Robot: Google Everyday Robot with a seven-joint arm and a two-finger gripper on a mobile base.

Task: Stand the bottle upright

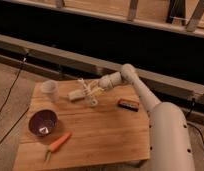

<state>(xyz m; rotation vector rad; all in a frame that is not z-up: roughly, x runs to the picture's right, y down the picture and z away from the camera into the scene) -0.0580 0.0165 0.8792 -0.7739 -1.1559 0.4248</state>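
Bottle (91, 98), clear plastic, at end effector (86, 92), centre of frame on wooden tabletop (105, 132).

Label whitish, no legible writing; end effector grip state cannot be told. Adjacent: beige block (76, 94) just left; translucent cup (50, 90) upper left; purple bowl (43, 123), carrot (59, 143) lower left; dark flat item (129, 104) right.

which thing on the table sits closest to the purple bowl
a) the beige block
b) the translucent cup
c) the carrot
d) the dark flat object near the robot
c: the carrot lies just below and to the right of the purple bowl, nearer than the cup, while the end effector is up at the table's middle by the bottle.
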